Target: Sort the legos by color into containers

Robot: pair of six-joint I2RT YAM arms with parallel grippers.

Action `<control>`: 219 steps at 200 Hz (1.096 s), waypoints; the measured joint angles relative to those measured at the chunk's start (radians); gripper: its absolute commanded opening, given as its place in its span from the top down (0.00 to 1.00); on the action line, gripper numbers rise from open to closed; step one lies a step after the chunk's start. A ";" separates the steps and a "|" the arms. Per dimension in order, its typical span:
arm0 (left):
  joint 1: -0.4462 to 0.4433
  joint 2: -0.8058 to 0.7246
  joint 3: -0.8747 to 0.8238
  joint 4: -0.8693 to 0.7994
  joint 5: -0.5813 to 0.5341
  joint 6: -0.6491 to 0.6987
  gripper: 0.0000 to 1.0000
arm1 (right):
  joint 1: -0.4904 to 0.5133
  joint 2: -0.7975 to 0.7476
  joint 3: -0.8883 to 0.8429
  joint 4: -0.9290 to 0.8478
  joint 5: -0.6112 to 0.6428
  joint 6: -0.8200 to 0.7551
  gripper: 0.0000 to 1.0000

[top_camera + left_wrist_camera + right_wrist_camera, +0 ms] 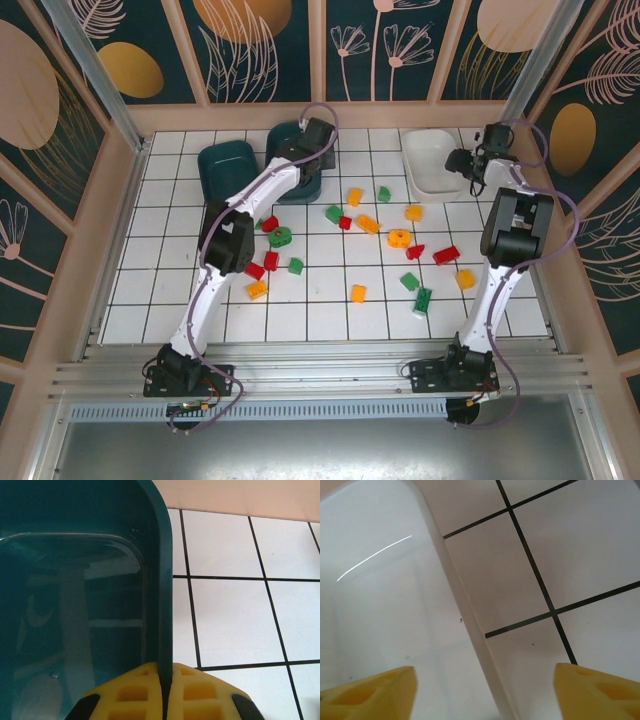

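Legos (pixel 399 237): red, green and orange-yellow bricks lie scattered over the middle tiles between the two arms; I see none in a tub.
Left gripper (pixel 165 680): clenched on the right wall of the middle teal tub (pixel 283 135), one finger inside and one outside.
Right gripper (pixel 485 685): released, jaws spread astride the right wall of the white tub (pixel 435 165) at far right, apparently not touching it.
Left teal tub (pixel 228 170): far left, just beside the middle one, not gripped.
Step in hand: seemingly taking the tubs by their rims to shift them.
Doing it well: seat the white wall deep between the pads, close squarely, then drag low and slowly so the thin wall does not twist out.
Surface: the tiled floor (pixel 160 290) is smooth white with dark grout, so tubs should slide and may shove bricks.
Room: patterned walls (pixel 70 100) stand close behind the tubs; the bare tiles lie nearer, at left.
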 measured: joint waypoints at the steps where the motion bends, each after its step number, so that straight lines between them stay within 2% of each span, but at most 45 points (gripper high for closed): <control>1: 0.000 0.000 0.000 0.000 0.000 0.000 1.00 | 0.000 0.001 0.001 0.000 0.000 0.002 0.35; 8: 0.003 0.001 0.000 0.000 0.001 0.000 1.00 | 0.000 0.011 0.007 -0.004 0.000 0.001 0.38; 33: 0.014 0.002 -0.001 0.000 0.000 -0.004 0.97 | 0.000 0.032 0.007 -0.019 -0.005 -0.008 0.57; 66: 0.030 0.002 -0.001 0.000 0.005 -0.008 0.78 | 0.000 0.039 0.007 -0.022 -0.008 -0.008 0.78; 94: 0.042 0.002 -0.011 0.000 0.014 -0.004 0.65 | 0.000 0.039 0.008 -0.022 -0.005 -0.008 0.92; 109: 0.047 0.002 -0.019 0.000 0.022 0.003 0.62 | 0.000 0.039 0.011 -0.025 -0.001 0.001 0.97; 120: 0.050 -0.004 -0.031 0.000 0.030 0.010 0.59 | 0.000 0.039 0.012 -0.026 0.005 0.008 1.00; 160: 0.054 -0.099 -0.131 -0.003 0.063 0.038 0.48 | 0.026 0.014 0.010 -0.026 0.055 0.052 1.00; 182: 0.057 -0.236 -0.255 0.017 0.071 0.052 0.41 | 0.081 -0.044 0.009 -0.027 0.103 0.078 1.00; 200: 0.073 -0.399 -0.419 0.071 0.075 0.058 0.38 | 0.150 -0.089 0.023 -0.031 0.133 0.093 1.00; 219: 0.137 -0.542 -0.571 0.148 0.126 0.044 0.36 | 0.245 -0.084 0.097 -0.052 0.159 0.111 1.00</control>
